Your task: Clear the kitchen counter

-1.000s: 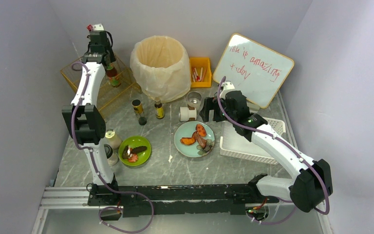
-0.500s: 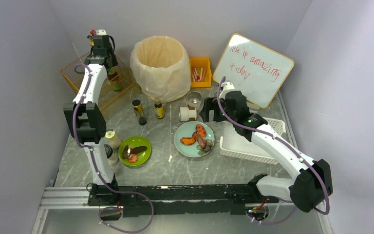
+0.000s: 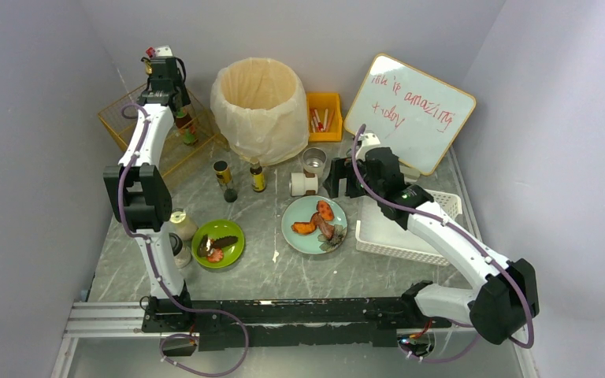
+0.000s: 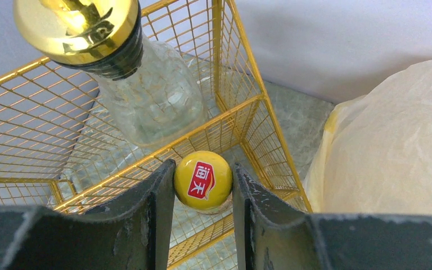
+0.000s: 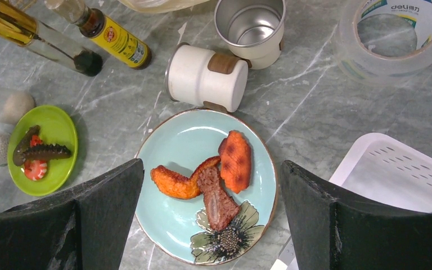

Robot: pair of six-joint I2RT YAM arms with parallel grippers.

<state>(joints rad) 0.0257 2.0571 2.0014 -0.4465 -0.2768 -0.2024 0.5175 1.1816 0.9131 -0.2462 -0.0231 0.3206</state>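
At the gold wire basket (image 4: 247,107), the left fingers (image 4: 158,197) clamp a yellow-capped bottle (image 4: 202,181); the right fingers (image 5: 109,197) gape wide above the pale-blue plate (image 5: 171,140) on the grey marble tabletop (image 5: 309,95).

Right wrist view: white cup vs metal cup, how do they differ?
Pose: the white cup lies on its side, while the metal cup stands upright with its mouth up.
Look: the white cup is matte with a brown band; the metal cup is shiny steel only on the inside.
Place: the white cup lies nearer the blue plate; the metal cup stands beyond it.
Shared: both sit side by side on the kitchen counter.
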